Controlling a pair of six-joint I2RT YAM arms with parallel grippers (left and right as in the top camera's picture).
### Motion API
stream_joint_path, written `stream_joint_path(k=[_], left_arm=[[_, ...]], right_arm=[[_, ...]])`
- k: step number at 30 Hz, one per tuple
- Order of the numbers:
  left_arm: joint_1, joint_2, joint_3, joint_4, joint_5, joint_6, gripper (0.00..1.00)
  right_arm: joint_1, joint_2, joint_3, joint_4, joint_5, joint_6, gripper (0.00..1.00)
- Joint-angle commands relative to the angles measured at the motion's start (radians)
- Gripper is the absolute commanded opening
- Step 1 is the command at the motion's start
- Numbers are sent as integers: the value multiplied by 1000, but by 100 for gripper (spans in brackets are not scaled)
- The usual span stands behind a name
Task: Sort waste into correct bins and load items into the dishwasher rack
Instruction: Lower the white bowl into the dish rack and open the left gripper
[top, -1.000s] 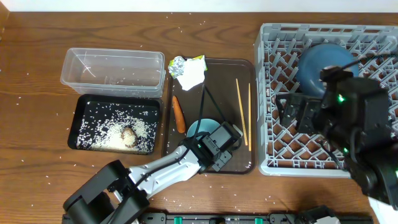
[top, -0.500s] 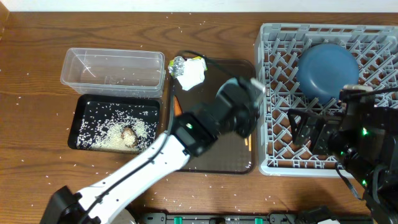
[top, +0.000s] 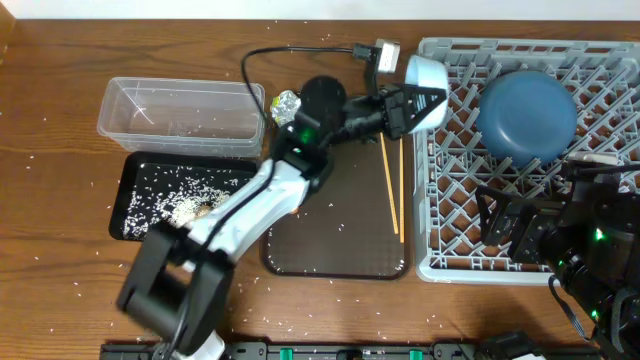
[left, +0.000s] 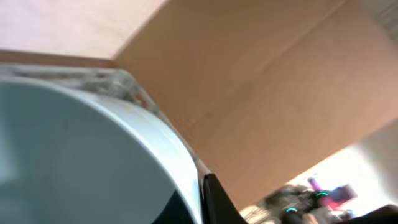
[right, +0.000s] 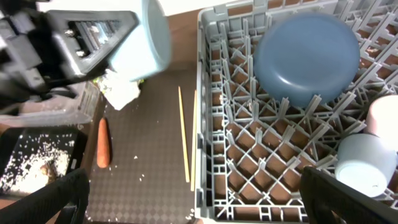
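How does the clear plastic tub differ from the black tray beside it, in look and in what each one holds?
The clear plastic tub is see-through with tall walls; the black tray is opaque and shallow. The tub is empty, while the tray holds many scattered rice grains, spread over its floor. Both are rectangular, with a similar footprint, and lie side by side to the left of the brown serving tray.

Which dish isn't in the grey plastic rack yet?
The white bowl, held in the left gripper at the rack's corner; the dark blue round plate, small light-blue cup and small pink cup sit inside.
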Motion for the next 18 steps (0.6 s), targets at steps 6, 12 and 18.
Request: stream_joint_path(k=[6,12,18], left_arm=[[-27,290,0,535,61,-470,6],[-69,431,0,721,57,-550,6],[-130,471,0,736,39,-542,6]], right_arm=[[-7,-2,2,-8,18,6,99],[-7,-2,2,-6,18,6,99],[-7,-2,2,-8,18,6,99]])
